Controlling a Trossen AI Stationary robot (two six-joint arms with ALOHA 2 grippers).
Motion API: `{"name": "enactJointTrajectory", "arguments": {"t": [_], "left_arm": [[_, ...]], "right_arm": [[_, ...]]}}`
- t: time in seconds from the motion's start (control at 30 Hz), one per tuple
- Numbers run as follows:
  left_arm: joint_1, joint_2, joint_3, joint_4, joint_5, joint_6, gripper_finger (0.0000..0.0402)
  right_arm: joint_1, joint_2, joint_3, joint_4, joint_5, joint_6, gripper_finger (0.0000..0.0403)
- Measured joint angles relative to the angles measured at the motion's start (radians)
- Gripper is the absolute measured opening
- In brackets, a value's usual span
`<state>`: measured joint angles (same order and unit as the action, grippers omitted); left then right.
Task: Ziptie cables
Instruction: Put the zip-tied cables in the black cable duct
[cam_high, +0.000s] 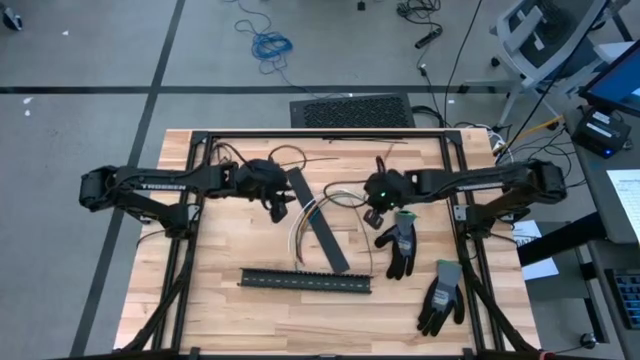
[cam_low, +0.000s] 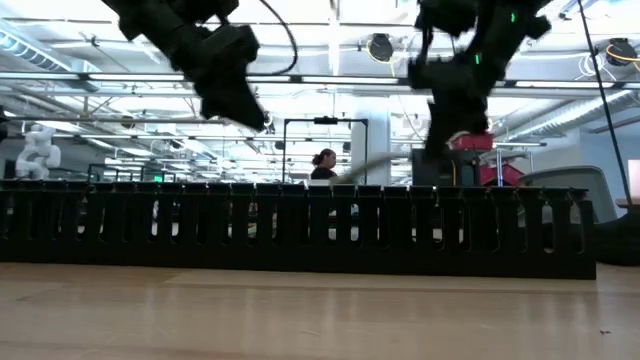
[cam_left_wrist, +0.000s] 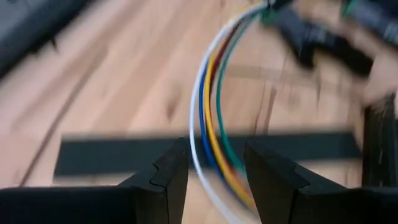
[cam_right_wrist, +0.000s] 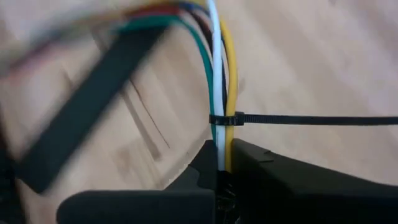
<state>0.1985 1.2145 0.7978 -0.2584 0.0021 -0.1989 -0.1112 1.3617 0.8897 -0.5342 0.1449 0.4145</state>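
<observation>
Cables (cam_right_wrist: 219, 93): one bundle of thin coloured wires, white, yellow, green, blue and red, arcing above the table (cam_high: 250, 310) between the two arms near its middle, over a flat black strip (cam_high: 322, 222). Zip tie (cam_right_wrist: 298, 119): one, already looped round the bundle, its head snug against the wires and its long tail sticking straight out to the side; by the look of it the tie is on and drawn in, so the binding itself seems largely done, with the tail untrimmed and, judging by the bundle's length, room for further ties. Right gripper (cam_right_wrist: 219, 163): closed on the cables, the wires pinched between its fingers just beside the tie. Left gripper (cam_left_wrist: 214, 177): part open, at the far end of the bundle; whether any wires are between its fingers (cam_left_wrist: 168, 180) or touch the pads cannot be told. Slotted duct (cam_high: 305, 281): lying along the near edge, close to the bundle's hanging ends. Gloves (cam_high: 402, 243): two, by the right arm, untouched
</observation>
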Motion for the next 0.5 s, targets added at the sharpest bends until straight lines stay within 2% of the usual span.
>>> {"name": "enactJointTrajectory", "arguments": {"t": [0.13, 0.27, 0.37, 0.5], "left_arm": [[0.026, 0.014, 0.001, 0.198, 0.029, -0.012, 0.015], [0.062, 0.014, 0.036, 0.297, 0.091, -0.066, 0.015], [0.098, 0.014, 0.076, 0.315, 0.169, -0.123, 0.015], [0.142, 0.014, 0.121, 0.368, 0.324, -0.191, 0.015]], "right_arm": [[-0.001, -0.023, 0.072, -0.014, 0.015, -0.025, 0.0], [-0.001, -0.029, 0.182, -0.035, 0.021, -0.076, 0.0], [0.002, -0.027, 0.261, -0.067, 0.033, -0.118, 0.0], [0.002, -0.029, 0.356, -0.108, 0.032, -0.161, 0.0]]}}
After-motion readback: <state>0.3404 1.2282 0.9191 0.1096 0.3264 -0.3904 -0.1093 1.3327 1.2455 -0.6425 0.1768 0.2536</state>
